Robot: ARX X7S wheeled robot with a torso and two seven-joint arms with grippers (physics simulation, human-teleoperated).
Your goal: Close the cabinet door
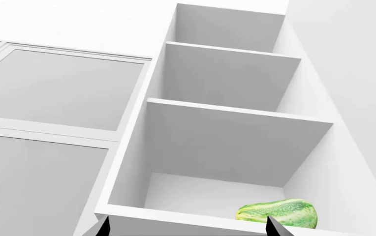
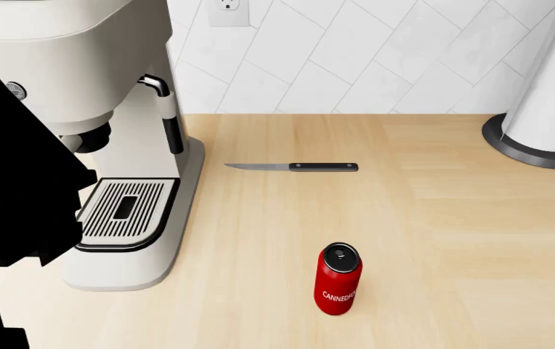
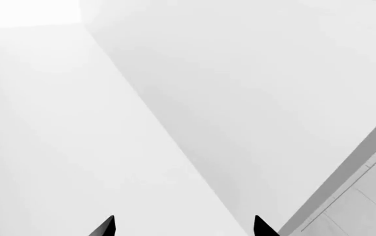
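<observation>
The left wrist view looks up into an open white cabinet (image 1: 234,142) with several shelves. A green, bumpy-skinned vegetable (image 1: 280,214) lies on the lowest shelf in view. My left gripper (image 1: 188,228) is open, with only its two dark fingertips (image 1: 106,227) showing in front of that shelf's edge and nothing between them. In the right wrist view my right gripper (image 3: 182,228) is also open and empty, facing plain white surfaces (image 3: 174,123) that meet at an edge, with a bit of tiled wall at the lower right. I cannot tell whether one of these surfaces is the cabinet door. Neither gripper shows in the head view.
Shut cabinet fronts with grey panels (image 1: 63,88) adjoin the open cabinet. Below, on the wooden counter (image 2: 471,240), stand a cream coffee machine (image 2: 112,145), a black-handled knife (image 2: 297,166), a red can (image 2: 337,280) and a white roll on a dark base (image 2: 549,109). My left arm (image 2: 6,182) blocks the left edge.
</observation>
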